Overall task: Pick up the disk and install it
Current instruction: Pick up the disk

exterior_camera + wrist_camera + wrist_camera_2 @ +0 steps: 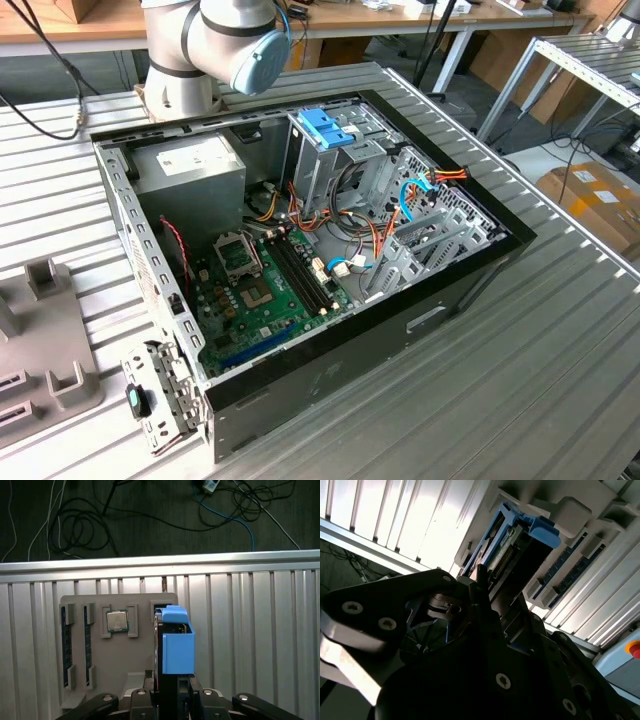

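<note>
Gripper point(174, 687) holds the disk point(178, 652) up clear of the grey holder point(120, 657); best carry it to the case.

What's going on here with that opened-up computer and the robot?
A robot arm is meant to fit a disk into the open computer case. In the first wrist view its gripper holds the disk up above a grey holder with memory sticks and a chip. The disk is not yet in the case.
</note>
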Motion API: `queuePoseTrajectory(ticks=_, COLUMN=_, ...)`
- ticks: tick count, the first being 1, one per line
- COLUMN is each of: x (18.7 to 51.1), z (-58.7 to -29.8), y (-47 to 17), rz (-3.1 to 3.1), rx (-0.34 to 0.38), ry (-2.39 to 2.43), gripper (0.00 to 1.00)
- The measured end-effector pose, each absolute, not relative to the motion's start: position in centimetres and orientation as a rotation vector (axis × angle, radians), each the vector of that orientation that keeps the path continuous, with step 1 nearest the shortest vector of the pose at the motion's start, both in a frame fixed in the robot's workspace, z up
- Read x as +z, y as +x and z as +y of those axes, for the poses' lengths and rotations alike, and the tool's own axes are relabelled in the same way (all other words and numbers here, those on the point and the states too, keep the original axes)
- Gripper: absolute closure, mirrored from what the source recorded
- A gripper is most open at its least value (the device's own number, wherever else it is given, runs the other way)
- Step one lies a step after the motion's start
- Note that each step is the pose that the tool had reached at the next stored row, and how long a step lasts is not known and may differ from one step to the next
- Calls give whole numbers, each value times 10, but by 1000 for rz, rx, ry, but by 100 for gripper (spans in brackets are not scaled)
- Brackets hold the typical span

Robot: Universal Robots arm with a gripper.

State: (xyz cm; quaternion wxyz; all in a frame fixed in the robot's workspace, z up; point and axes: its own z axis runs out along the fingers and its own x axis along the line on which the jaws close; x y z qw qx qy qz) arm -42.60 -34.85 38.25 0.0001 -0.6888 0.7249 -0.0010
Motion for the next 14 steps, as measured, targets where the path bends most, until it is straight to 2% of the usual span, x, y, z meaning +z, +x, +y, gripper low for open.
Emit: queuePoseTrajectory(ticks=14, x=388, z=-349, y=-425, rz=2277, rx=-3, ry=-2164, gripper=65)
